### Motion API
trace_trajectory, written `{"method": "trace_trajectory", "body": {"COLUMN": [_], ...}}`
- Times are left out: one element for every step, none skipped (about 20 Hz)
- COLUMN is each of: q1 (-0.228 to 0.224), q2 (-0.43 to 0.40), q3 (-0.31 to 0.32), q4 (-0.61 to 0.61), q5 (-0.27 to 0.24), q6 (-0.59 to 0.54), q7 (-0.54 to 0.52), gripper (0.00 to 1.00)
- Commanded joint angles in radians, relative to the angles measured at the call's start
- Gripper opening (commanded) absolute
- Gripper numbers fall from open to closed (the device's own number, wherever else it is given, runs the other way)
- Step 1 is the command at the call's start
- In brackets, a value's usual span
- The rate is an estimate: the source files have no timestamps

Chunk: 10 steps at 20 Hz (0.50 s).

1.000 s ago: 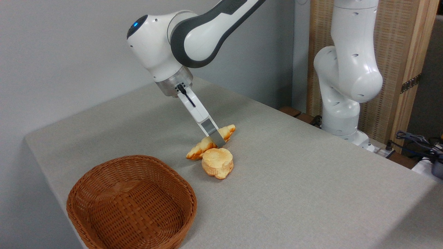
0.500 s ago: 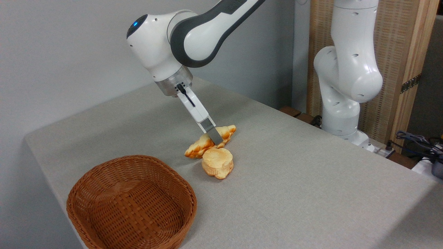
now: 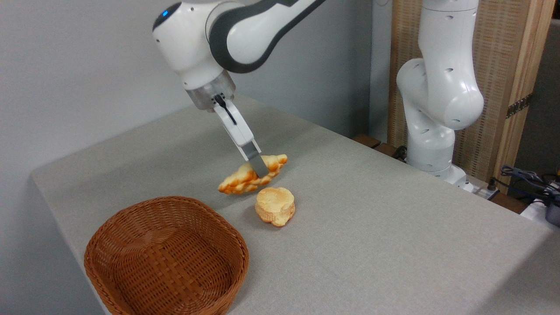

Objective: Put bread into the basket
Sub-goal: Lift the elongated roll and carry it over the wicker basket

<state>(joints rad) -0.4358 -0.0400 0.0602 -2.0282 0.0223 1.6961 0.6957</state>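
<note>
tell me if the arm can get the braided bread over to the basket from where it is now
Probably yes: the claw holds the bread clear of the table, and nothing stands between it and the empty basket.

- You see only one finger (image 3: 258, 164) of the end effector (image 3: 261, 169); the other is hidden behind it and the bread (image 3: 249, 177), so the grip itself cannot be made out.
- The finger covers the middle of the bread.
- The basket (image 3: 166, 256) is cut off by the bottom edge of the view, its near rim out of sight.
- The desk (image 3: 372, 218) runs out of frame at the bottom and right.
- The arm's upper links leave the top edge.
</note>
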Motion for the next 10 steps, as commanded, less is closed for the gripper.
{"method": "trace_trajectory", "body": {"q1": [-0.003,0.0,0.003,0.005,0.006,0.008,0.006,0.006,0.006,0.006], "q2": [-0.012,-0.012,-0.011,-0.009,-0.005,0.002,0.009,0.014,0.026,0.043], "q3": [0.013,0.015,0.015,0.017,0.018,0.029,0.049,0.061,0.064,0.067], "q4": [0.075,0.097,0.112,0.129,0.147,0.172,0.187,0.2,0.213,0.227], "q5": [-0.016,-0.016,-0.016,-0.015,-0.013,-0.013,-0.015,-0.015,-0.013,-0.009], "q6": [-0.009,-0.009,-0.006,-0.001,0.001,0.016,0.037,0.062,0.091,0.121], "q7": [0.007,0.007,0.008,0.01,0.014,0.015,0.015,0.015,0.015,0.013], "gripper": [0.1,0.11,0.11,0.11,0.11,0.11,0.11,0.11,0.12,0.12]}}
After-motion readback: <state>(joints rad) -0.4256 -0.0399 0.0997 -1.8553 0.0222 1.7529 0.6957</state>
